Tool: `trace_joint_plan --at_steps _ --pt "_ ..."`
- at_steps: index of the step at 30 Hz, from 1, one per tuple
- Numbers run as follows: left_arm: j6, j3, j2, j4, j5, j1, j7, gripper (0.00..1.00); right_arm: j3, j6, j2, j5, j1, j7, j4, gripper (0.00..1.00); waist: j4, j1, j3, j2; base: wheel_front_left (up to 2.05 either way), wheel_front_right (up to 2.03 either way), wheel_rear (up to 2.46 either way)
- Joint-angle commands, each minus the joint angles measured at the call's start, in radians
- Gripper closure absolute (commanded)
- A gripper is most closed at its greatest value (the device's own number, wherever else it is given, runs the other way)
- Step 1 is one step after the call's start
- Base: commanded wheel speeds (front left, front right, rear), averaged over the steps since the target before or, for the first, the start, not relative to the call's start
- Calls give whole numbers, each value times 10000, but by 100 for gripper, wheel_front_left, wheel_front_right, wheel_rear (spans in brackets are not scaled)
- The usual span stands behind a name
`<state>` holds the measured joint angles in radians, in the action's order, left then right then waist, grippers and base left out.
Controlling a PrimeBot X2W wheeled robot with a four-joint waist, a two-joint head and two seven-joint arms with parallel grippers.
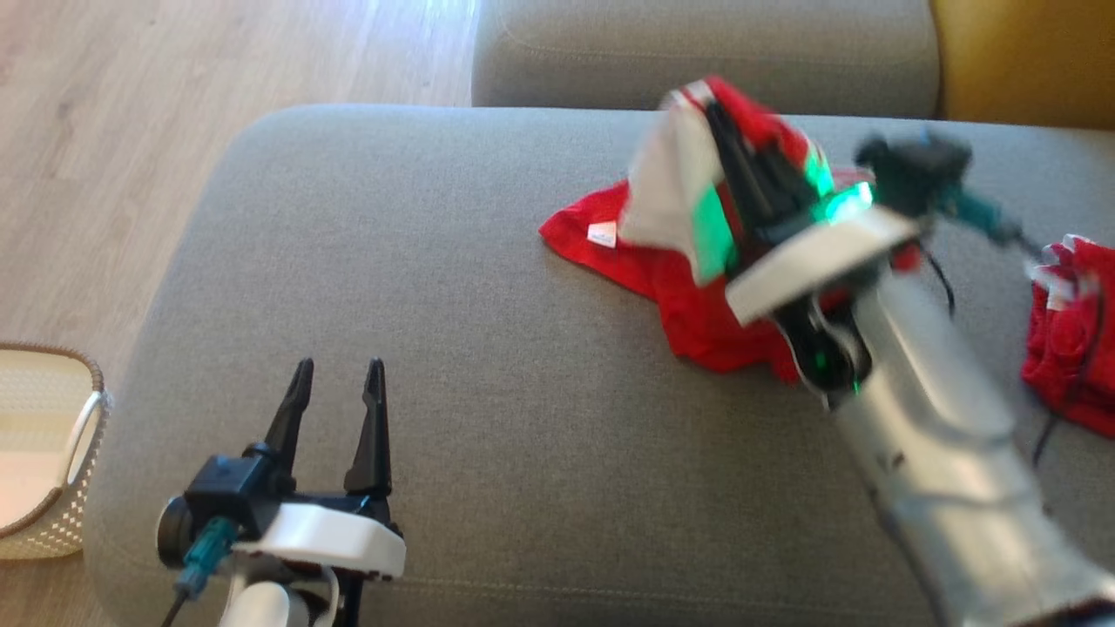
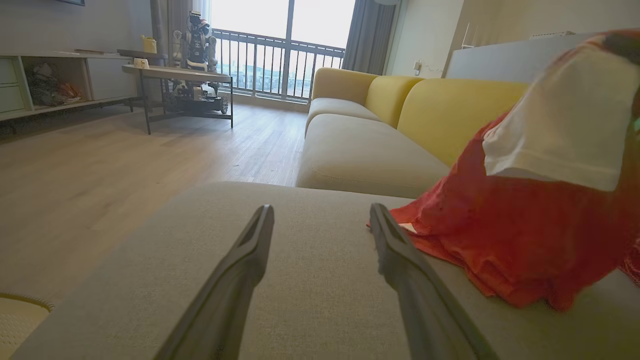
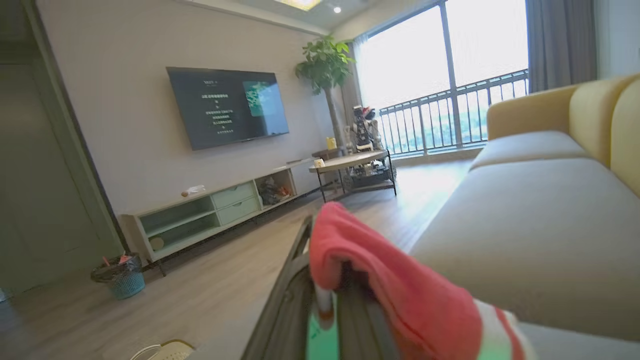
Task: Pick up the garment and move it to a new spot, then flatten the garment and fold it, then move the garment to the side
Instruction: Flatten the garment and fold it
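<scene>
The garment (image 1: 688, 296) is red with white parts. Part of it lies on the grey ottoman (image 1: 435, 305) and part is pulled up into a peak. My right gripper (image 1: 721, 117) is shut on that raised part, its image blurred. In the right wrist view the red cloth (image 3: 380, 270) drapes over the tips of the dark fingers (image 3: 290, 290). My left gripper (image 1: 338, 366) stands open near the ottoman's front left, well apart from the garment. In the left wrist view its fingers (image 2: 250, 260) point across the cushion, with the garment (image 2: 500, 240) to their right.
Another bunched red cloth (image 1: 1067, 340) lies at the ottoman's right edge. A white woven basket (image 1: 43, 453) stands on the wooden floor to the left. A grey and yellow sofa (image 2: 450, 110) runs behind the ottoman, and a low table (image 2: 175, 75) stands farther off.
</scene>
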<state>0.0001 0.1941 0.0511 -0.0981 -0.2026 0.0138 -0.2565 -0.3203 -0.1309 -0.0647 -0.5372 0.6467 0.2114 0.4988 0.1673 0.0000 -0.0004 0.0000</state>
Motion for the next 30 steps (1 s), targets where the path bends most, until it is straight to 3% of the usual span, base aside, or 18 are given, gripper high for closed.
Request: trace_joint_plan --at_steps 1,7,11,17,24,30 --pt "41 -248 -7 309 -74 -313 -53 0 -497 2 145 -187 1004 -37 -545 100 33 0 -46 0 0 0 0" --pt "155 -20 -8 329 -258 -249 -53 0 -1427 2 145 -1680 2679 317 -1146 100 150 0 -61 0 0 0 0" --pt "258 52 -8 374 -328 -222 -53 0 -1288 2 94 -1068 2867 457 -689 100 122 0 15 0 0 0 0" --pt "320 71 -8 394 -386 -247 -53 0 -909 2 -725 -239 1968 485 474 100 -35 0 150 0 0 0 0" --pt "336 21 -8 359 -368 -302 -53 0 324 2 -1615 51 606 -57 1807 100 -501 0 272 0 0 0 0" --pt "257 71 -8 293 -291 -426 -53 0 1499 2 -1446 458 475 -35 2780 100 -870 0 399 0 0 0 0"
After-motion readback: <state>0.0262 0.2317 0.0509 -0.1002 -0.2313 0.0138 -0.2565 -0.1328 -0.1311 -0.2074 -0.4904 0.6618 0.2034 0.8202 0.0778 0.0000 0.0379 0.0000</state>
